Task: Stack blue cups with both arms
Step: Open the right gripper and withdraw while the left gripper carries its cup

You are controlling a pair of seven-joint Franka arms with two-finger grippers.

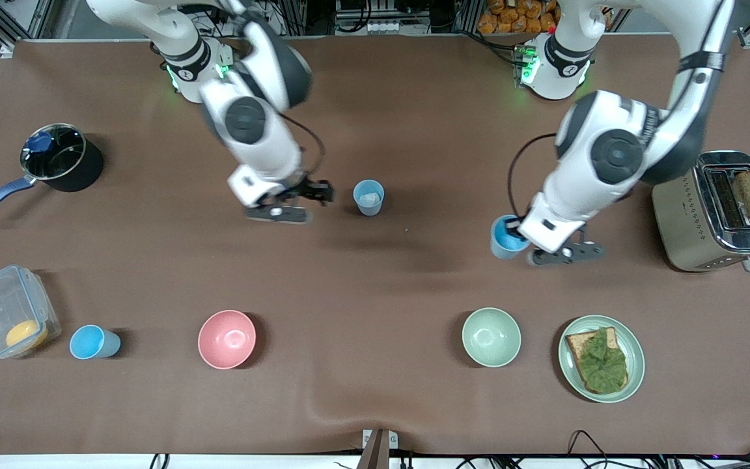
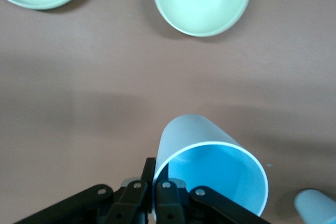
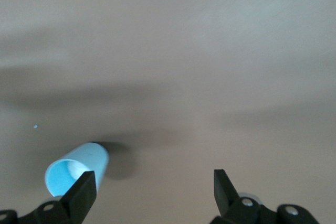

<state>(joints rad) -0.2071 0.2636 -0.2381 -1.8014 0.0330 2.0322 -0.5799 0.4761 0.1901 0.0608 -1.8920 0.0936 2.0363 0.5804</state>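
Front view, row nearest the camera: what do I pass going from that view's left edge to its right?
Clear container with something orange inside → blue cup → pink bowl → pale green bowl → green plate carrying bread with a leaf on top.

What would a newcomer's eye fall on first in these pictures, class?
First the two white arms over the brown table: the left gripper is shut on the rim of a blue cup, held near the toaster. The right gripper hangs open beside a second cup standing mid-table. A third cup stands nearer the front camera, between a plastic box and a pink bowl.
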